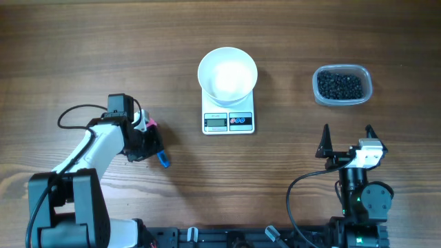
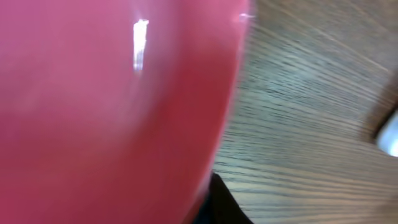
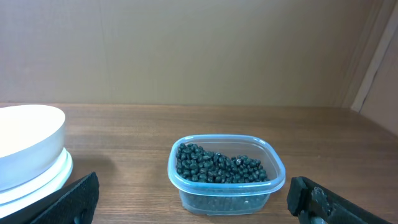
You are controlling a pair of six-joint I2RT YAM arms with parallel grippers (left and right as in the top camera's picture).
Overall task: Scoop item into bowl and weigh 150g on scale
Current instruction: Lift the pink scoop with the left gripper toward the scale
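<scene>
Evidently the black beans [image 1: 339,85] lay dead ahead of the gaping right jaws, well apart from the left jaws, whose hold on the pink scoop [image 2: 106,112] I couldn't tell.

**A robotics bench, set up on a table**

This looks like a robotics lab or workshop station. Two robot arms, the left arm [image 1: 86,148] and the right arm [image 1: 358,189], are mounted along the near edge of a wooden table [image 1: 83,41]. Black cables [image 1: 289,200] loop from them, and dark mounting hardware [image 1: 227,241] runs between their bases. Behind the table stands a plain beige wall [image 3: 186,50]. The household goods are few: a white kitchen scale [image 1: 228,120] bearing a white bowl [image 1: 227,72], and, well apart, a clear plastic tub [image 3: 224,199] of black beads [image 3: 214,165].
</scene>
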